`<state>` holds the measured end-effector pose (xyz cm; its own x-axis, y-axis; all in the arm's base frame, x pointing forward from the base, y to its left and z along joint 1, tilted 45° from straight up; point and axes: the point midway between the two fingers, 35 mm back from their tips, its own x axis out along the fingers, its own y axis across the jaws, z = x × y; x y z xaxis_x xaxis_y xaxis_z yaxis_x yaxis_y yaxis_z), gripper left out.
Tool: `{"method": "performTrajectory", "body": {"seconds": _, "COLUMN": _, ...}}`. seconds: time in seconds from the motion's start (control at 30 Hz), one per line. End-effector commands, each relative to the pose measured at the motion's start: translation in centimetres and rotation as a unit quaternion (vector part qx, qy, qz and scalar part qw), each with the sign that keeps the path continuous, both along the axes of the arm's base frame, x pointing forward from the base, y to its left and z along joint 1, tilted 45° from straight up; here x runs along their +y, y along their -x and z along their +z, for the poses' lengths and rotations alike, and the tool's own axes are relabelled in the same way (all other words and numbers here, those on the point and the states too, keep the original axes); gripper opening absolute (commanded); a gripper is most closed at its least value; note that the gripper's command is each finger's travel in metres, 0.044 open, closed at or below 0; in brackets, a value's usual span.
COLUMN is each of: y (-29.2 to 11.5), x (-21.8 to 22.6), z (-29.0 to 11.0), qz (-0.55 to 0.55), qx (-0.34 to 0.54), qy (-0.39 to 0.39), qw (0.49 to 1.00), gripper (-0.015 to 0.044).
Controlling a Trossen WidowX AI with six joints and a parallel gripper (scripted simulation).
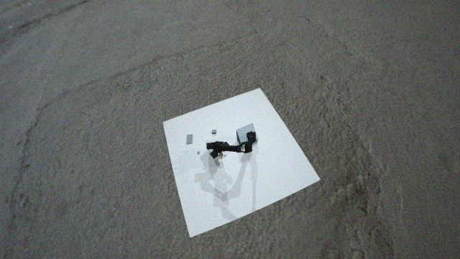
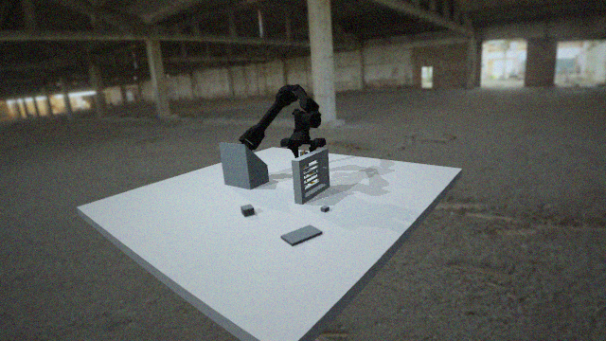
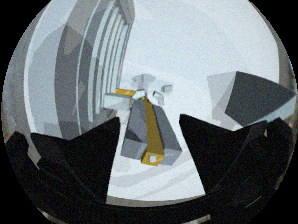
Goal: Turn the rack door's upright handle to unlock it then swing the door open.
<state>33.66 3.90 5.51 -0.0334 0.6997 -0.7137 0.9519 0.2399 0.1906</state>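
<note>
A white square table point(image 1: 287, 173) point(image 2: 213, 265) point(image 3: 200, 40) carries the whole set-up. The black jointed arm point(image 1: 230, 147) point(image 2: 271, 118) is bent up and over beside a grey sloped-top block point(image 1: 245, 131) point(image 2: 237, 166) point(image 3: 260, 97). The upright grey slatted rack point(image 2: 297, 182) point(image 3: 69, 95) is placed well apart from the block; whether its door is ajar cannot be told.

The black two-fingered gripper point(image 1: 215, 154) point(image 2: 303, 151) point(image 3: 149, 120) is at the rack's handle side. Its fingers are apart, with nothing clamped. The long grey handle with a yellow central strip point(image 1: 220, 157) point(image 3: 155, 132) is seen between them in the wrist view, with a gap to either side. Contact at depth cannot be confirmed.

Judged step: alignment before the squeeze. If closure is made off-centre, the handle may be pushed sideways or only its end pinched. With too light a squeeze, the lock may not be freed, and slip during the quarter turn would be expected. A wrist turn off the handle's axis could strain the rack or drive a finger into the slats.

The flat grey slab point(image 1: 190, 139) point(image 2: 301, 235), small dark block point(image 1: 213, 132) point(image 2: 247, 210) and tiny grey cube point(image 1: 198, 152) point(image 2: 325, 208) lie beyond the rack; disturbance is judged likely only if the arm is swung wide.
</note>
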Motion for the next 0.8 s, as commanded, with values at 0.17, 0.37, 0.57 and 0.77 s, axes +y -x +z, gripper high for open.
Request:
{"method": "performTrajectory", "body": {"seconds": 0.17, "y": -0.15, "x": 0.04, "z": 0.01, "qz": -0.135, "qx": 0.129, "qy": 0.006, "qw": 0.982, "gripper": 0.0281}}
{"method": "performTrajectory", "body": {"seconds": 0.37, "y": -0.15, "x": 0.04, "z": 0.01, "qz": -0.138, "qx": 0.132, "qy": 0.006, "qw": 0.982, "gripper": 0.0275}}
{"method": "performTrajectory", "body": {"seconds": 0.57, "y": -0.15, "x": 0.04, "z": 0.01, "qz": -0.138, "qx": 0.132, "qy": 0.006, "qw": 0.982, "gripper": 0.0235}}
{"method": "performTrajectory", "body": {"seconds": 0.77, "y": -0.15, "x": 0.04, "z": 0.01, "qz": -0.138, "qx": 0.132, "qy": 0.006, "qw": 0.982, "gripper": 0.0195}}
